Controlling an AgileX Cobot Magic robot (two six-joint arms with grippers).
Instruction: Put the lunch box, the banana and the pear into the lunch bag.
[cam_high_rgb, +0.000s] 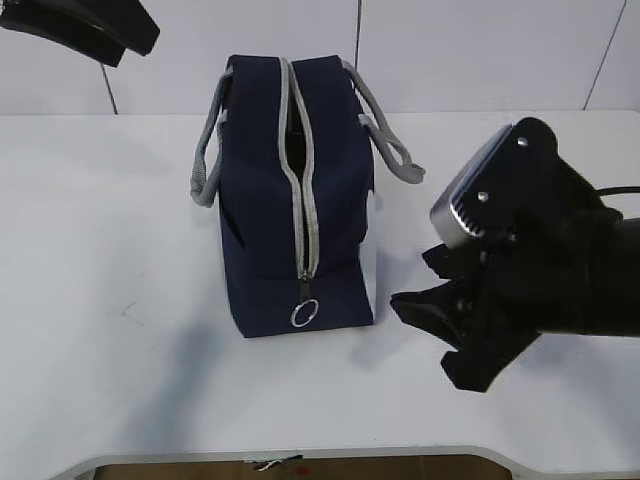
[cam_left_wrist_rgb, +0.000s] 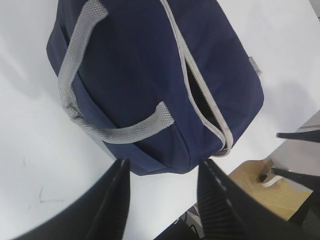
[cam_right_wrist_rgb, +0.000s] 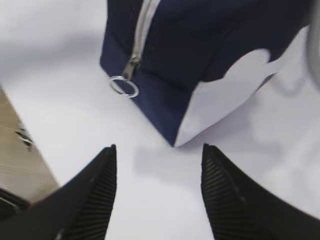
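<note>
your lunch bag (cam_high_rgb: 270, 230) stands on the white table (cam_high_rgb: 100, 300), just left of centre, zipper (cam_high_rgb: 303, 190) partly open with a long gap along the top, ring pull (cam_high_rgb: 304, 314) hanging at 6 o'clock. right gripper (cam_right_wrist_rgb: 159, 195) is at the bag's 4 o'clock, released, gripping nothing. left gripper (cam_left_wrist_rgb: 162, 200) is above the bag's far end, jaws apart, also gripping nothing.

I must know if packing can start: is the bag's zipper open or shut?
Partly open. The zipper gapes dark along the bag top in the exterior and left wrist views; its ring pull hangs at the near end.
</note>
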